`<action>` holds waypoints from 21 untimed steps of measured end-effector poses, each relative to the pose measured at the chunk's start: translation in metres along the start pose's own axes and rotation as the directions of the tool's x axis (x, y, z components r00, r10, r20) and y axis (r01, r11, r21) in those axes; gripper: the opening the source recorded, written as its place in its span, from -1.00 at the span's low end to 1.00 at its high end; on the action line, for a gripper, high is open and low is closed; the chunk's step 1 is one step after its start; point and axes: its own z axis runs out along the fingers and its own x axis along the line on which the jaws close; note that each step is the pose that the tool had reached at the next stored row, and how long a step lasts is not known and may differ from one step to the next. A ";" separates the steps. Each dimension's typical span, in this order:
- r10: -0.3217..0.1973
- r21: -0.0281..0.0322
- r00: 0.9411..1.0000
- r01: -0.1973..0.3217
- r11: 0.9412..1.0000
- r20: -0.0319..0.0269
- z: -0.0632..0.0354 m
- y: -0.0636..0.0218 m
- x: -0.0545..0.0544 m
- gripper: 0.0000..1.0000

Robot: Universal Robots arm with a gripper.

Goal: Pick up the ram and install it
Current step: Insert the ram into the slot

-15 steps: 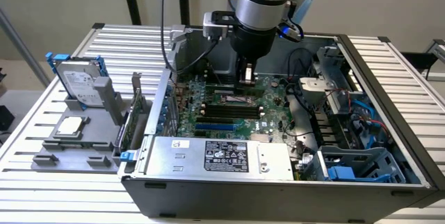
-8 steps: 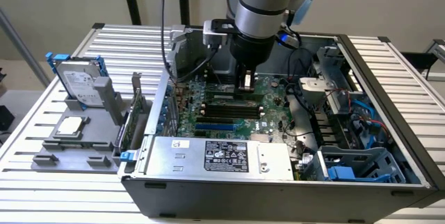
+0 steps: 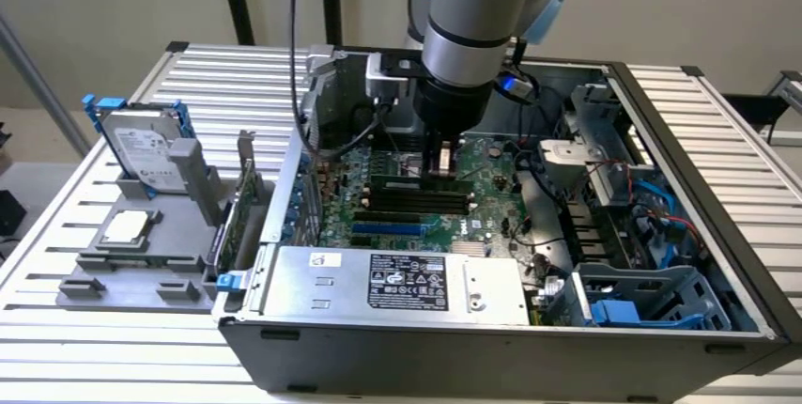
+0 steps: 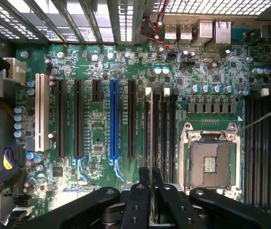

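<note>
On the exterior view's left, a grey holder tray (image 3: 138, 263) rests on the slatted table (image 3: 701, 122). It carries an upright hard drive (image 3: 141, 150) in a blue frame and a small square silver processor chip (image 3: 127, 227) lying flat. Just beside the tray, against the case wall, a green expansion card (image 3: 247, 199) stands on edge.

Centre: an open computer case (image 3: 501, 329) with the motherboard (image 3: 376, 221) exposed and the silver power supply (image 3: 394, 282) along the near edge. The robot arm (image 3: 474, 19) reaches down into the case, its gripper (image 3: 440, 167) low over the black memory slots (image 3: 420, 199).

In the wrist view, the gripper (image 4: 151, 183) has its fingers (image 4: 138, 200) pressed close on the ram (image 4: 149, 133), seen edge-on as a thin upright strip running along the memory slots (image 4: 166, 129) (whether it is fully seated cannot be told). To one side lie the blue expansion slot (image 4: 114, 119) and the white slot (image 4: 42, 112); to the other, the open processor socket (image 4: 209, 160).

On the exterior view's right, drive bays and blue cables (image 3: 658, 202) fill the case end.
</note>
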 end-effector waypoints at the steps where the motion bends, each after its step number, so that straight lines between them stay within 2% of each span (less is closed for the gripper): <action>1: 0.000 0.000 1.000 0.000 1.000 0.000 0.0018 -0.0002 0.000 -0.73; 12: 0.002 0.001 1.000 -0.002 1.000 0.000 0.0214 -0.0031 0.001 -0.73; 21: 0.002 0.001 1.000 -0.002 1.000 -0.001 0.0233 -0.0032 0.000 -0.73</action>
